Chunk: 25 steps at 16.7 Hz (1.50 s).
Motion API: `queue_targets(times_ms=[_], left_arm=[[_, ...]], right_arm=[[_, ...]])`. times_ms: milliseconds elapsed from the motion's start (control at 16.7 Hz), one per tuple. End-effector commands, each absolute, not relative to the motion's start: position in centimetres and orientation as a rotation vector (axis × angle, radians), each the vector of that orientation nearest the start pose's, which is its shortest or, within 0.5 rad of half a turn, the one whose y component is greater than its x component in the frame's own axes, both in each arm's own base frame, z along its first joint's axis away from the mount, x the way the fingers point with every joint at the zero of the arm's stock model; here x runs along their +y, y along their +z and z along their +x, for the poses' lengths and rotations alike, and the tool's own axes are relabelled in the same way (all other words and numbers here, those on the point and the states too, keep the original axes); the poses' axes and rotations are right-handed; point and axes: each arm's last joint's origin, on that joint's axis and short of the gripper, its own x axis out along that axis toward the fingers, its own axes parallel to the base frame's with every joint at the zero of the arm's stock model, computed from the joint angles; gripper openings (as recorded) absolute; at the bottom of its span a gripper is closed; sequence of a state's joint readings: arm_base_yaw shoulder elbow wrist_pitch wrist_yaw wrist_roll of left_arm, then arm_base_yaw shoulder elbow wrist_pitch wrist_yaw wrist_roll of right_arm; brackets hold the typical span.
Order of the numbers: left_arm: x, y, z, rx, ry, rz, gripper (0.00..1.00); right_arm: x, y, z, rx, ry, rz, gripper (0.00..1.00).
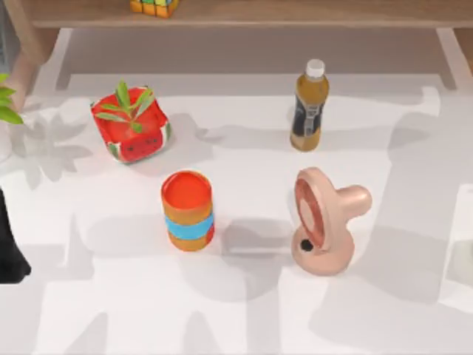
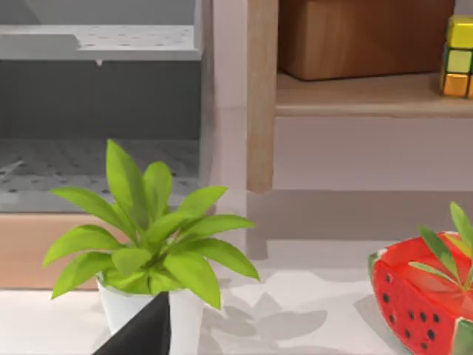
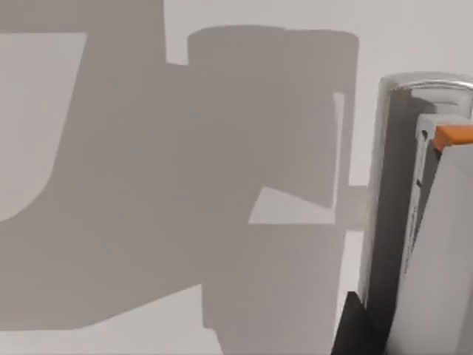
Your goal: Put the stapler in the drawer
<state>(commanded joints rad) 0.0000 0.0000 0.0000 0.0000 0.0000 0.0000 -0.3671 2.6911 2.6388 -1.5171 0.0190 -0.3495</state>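
The stapler (image 3: pixel 436 251), a light-grey bar with a small orange part near one end, rises close in front of the right wrist camera. One dark finger (image 3: pixel 356 325) of my right gripper sits against its lower side; whether it grips the stapler is hidden. My left arm (image 1: pixel 10 244) is a dark shape at the table's left edge. One of its dark fingers (image 2: pixel 140 334) pokes in front of a white plant pot (image 2: pixel 181 318). A brown wooden block (image 2: pixel 355 37) rests on the shelf; I cannot tell if it is the drawer.
On the table stand a red watermelon-patterned planter (image 1: pixel 131 127), an orange can with a blue band (image 1: pixel 188 211), a brown bottle (image 1: pixel 309 107) and a pink round-faced fan-like object (image 1: pixel 325 222). A colour cube (image 1: pixel 154 7) sits on the wooden shelf at the back.
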Motion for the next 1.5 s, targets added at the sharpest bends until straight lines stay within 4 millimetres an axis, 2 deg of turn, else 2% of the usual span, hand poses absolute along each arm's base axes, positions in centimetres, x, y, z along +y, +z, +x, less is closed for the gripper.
queue_targets(times_ms=[900, 1500], left_arm=[[-0.12, 16.00, 10.57, 0.000, 0.000, 0.000, 1.00], [-0.12, 16.00, 10.57, 0.000, 0.000, 0.000, 1.00]], right_arm=[[-17.72, 15.33, 48.00, 1.573, -0.010, -0.005, 0.00], [-17.72, 15.33, 48.00, 1.573, -0.010, -0.005, 0.75]])
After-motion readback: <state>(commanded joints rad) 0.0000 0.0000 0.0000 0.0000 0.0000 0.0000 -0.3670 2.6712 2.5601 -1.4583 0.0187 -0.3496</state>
